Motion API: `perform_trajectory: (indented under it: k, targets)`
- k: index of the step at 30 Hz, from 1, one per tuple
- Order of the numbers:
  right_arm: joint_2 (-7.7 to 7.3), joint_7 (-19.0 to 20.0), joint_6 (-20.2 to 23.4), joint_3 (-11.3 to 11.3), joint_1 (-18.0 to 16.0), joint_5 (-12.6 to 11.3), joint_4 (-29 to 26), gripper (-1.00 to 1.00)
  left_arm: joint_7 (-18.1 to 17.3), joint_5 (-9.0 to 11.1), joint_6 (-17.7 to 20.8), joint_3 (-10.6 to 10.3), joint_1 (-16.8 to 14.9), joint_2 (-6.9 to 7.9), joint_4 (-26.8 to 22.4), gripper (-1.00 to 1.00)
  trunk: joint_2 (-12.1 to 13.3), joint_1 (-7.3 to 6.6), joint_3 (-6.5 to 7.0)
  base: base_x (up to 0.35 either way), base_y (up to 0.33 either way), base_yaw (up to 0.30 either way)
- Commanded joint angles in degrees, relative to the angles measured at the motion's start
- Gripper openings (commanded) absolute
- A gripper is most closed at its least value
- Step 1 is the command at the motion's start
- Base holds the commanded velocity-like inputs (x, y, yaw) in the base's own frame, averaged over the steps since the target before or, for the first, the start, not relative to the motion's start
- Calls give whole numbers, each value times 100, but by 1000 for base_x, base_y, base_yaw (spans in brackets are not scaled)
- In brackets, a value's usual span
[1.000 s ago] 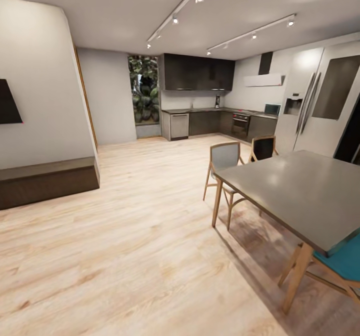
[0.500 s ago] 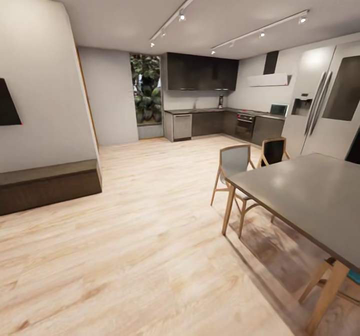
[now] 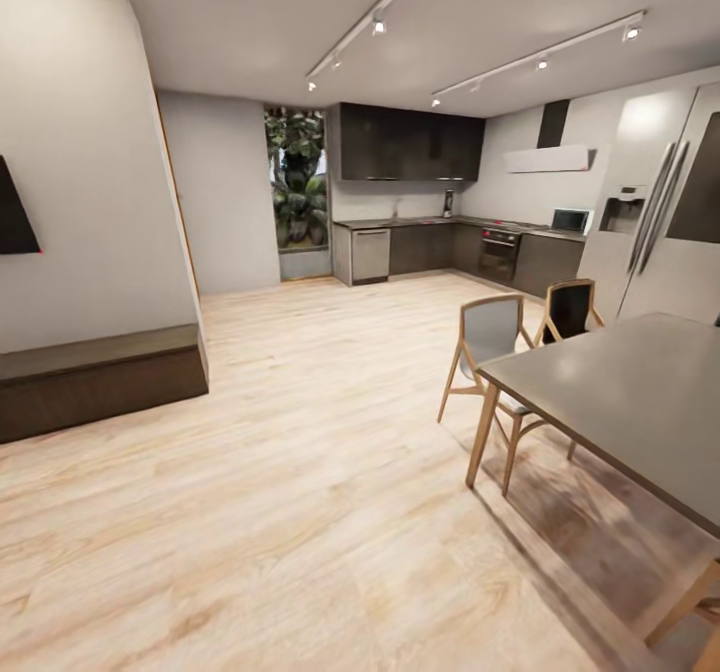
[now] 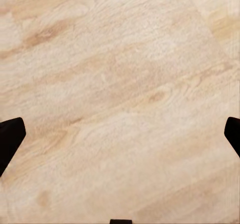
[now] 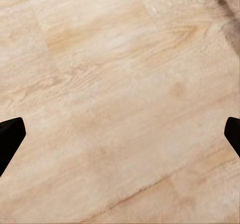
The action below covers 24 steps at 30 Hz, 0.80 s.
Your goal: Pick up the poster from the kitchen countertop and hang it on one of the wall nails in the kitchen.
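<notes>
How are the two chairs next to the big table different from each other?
The nearer chair has a pale grey back, while the farther chair has a black back. The grey chair stands by the corner of the dining table with its legs in plain sight; the black chair sits behind it, closer to the fridge, its legs mostly hidden. Both have light wooden frames and face the table.

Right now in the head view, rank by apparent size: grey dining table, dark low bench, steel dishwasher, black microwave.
1. grey dining table, inflated by nearness
2. dark low bench
3. steel dishwasher
4. black microwave
</notes>
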Motion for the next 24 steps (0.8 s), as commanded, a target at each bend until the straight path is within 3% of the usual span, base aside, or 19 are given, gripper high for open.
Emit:
perform_trajectory:
  k: [1, 10, 24]
  targets:
    - [-1, -1, -18, 1, -3, 6, 4, 100, 0, -2, -12, 3, 1, 0, -4, 100, -2, 3, -5, 294, 203, 0]
    - [-6, -1, -18, 0, -3, 0, 3, 100, 0, -2, -12, 3, 1, 0, -4, 100, -2, 3, -5, 304, 180, 0]
    - [-2, -1, -18, 5, -3, -3, 4, 100, 0, -2, -12, 3, 1, 0, -4, 100, -2, 3, -5, 336, 19, 0]
